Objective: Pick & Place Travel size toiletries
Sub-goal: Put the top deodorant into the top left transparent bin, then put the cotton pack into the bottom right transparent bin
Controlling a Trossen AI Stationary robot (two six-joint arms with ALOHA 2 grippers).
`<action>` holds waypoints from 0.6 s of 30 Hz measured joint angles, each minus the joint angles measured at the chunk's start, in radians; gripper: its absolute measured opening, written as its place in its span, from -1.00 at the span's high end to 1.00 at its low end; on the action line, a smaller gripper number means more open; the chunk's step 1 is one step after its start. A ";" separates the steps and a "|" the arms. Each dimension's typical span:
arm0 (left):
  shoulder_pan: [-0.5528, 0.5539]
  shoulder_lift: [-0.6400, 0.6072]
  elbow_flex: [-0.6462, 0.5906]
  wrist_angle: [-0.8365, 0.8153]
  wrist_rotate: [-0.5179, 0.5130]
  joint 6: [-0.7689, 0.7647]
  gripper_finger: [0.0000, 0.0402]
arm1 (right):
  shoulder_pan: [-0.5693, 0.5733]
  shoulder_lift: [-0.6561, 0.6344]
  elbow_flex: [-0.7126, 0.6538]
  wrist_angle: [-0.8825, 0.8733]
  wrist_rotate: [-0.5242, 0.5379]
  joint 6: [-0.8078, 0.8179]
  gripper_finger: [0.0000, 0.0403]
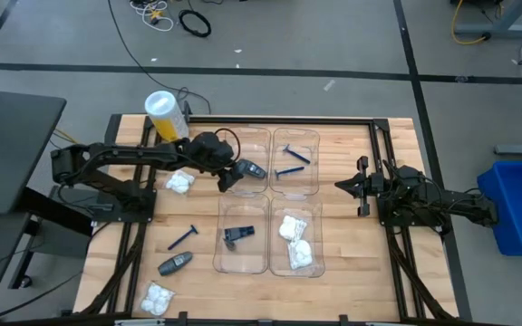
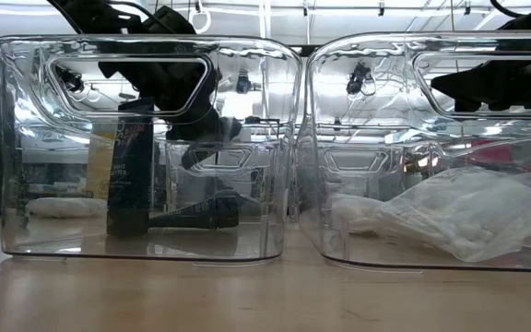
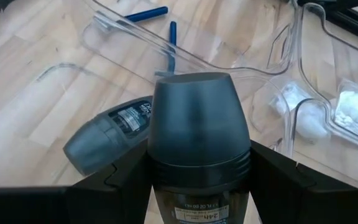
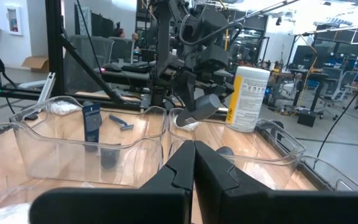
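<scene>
Wood table [image 1: 343, 263]; left gripper [image 1: 239, 172] holds grey tube [image 3: 197, 134] (base hidden)

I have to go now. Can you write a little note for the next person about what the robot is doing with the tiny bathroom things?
Left tool: opening to let go of a grey tube, held over the far left tray, where another tube lies.
Right tool: shut, empty, waiting at the right.
Done: two blue razors in far right tray, white packets in near right tray, dark piece in near left tray.
Left on the table: razor, tube, two packets.
</scene>
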 joint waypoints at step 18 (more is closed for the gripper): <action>0.000 0.000 0.000 -0.010 0.022 0.001 -0.40 | 0.000 0.000 0.000 0.000 0.000 0.000 0.93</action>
